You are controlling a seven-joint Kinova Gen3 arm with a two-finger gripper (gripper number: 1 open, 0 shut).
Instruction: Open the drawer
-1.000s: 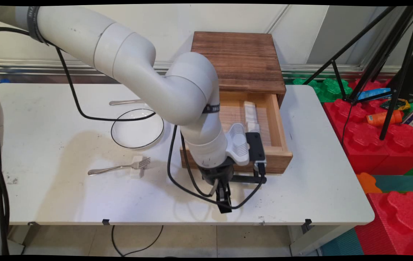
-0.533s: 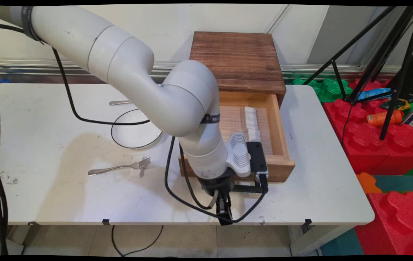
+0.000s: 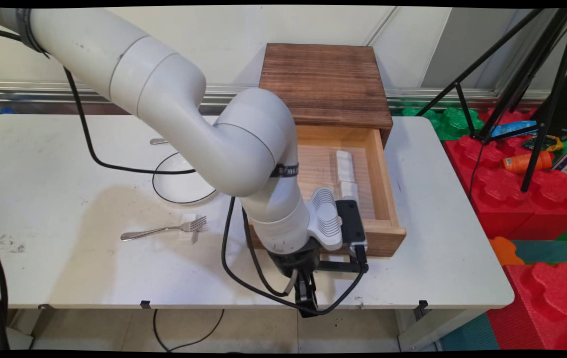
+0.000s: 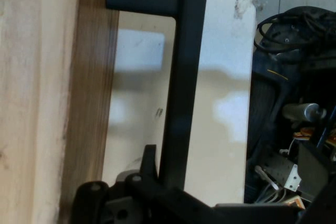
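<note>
The black gripper sits at lower centre of the main view, over the white table's near edge, open at the black bar handle of the wooden drawer. In the hand view the handle runs up the middle of the frame beside the drawer front. The drawer stands pulled out from the dark-topped wooden box, with white blocks lying inside. A fork and a black-rimmed white plate lie left of centre
</note>
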